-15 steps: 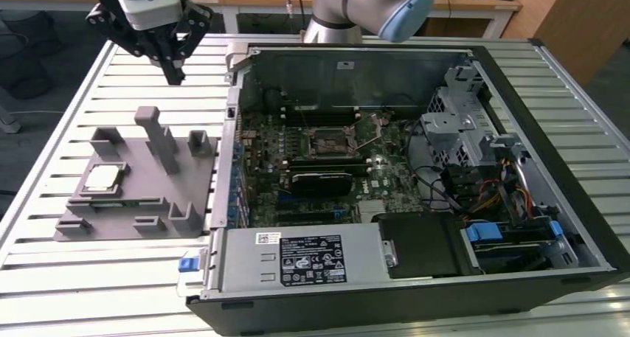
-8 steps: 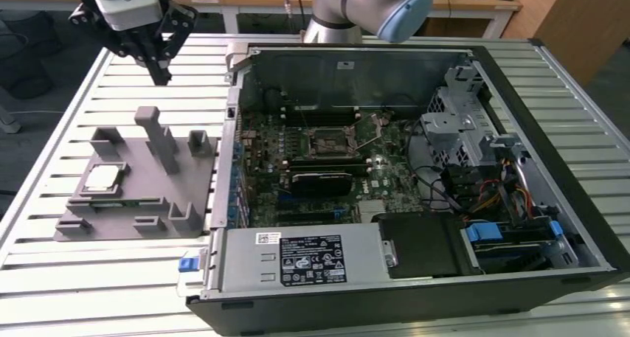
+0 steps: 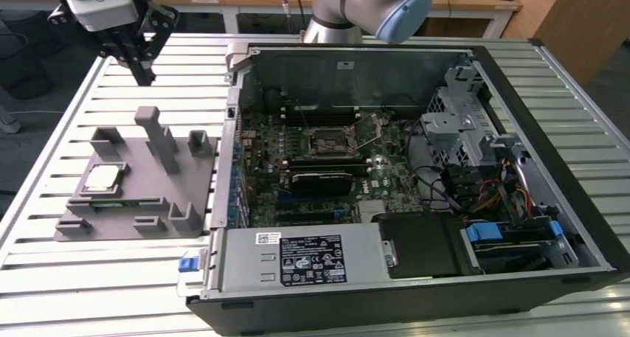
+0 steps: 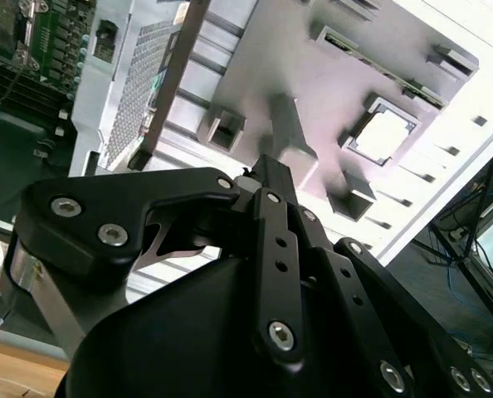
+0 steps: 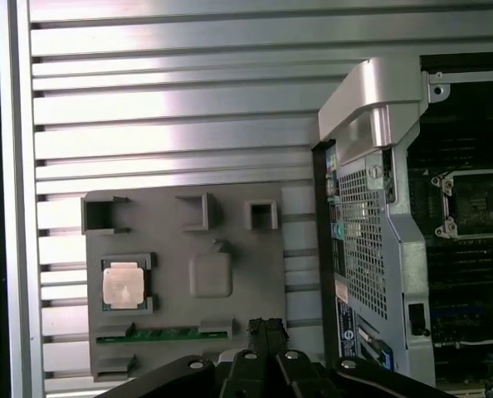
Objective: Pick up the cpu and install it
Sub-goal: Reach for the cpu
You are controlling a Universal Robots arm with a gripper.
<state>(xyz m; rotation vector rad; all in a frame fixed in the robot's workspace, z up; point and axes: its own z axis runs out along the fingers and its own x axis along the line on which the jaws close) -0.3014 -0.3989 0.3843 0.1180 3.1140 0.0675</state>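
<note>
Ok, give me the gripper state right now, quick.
Gripper: shut, holding nothing. The cpu lies in the grey tray, apart from the gripper.

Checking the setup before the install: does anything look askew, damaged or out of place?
Nothing stands out. The cpu lies flat and square in its recess on the grey tray, the open computer case sits beside the tray, and the gripper hangs above the table, touching neither.
</note>
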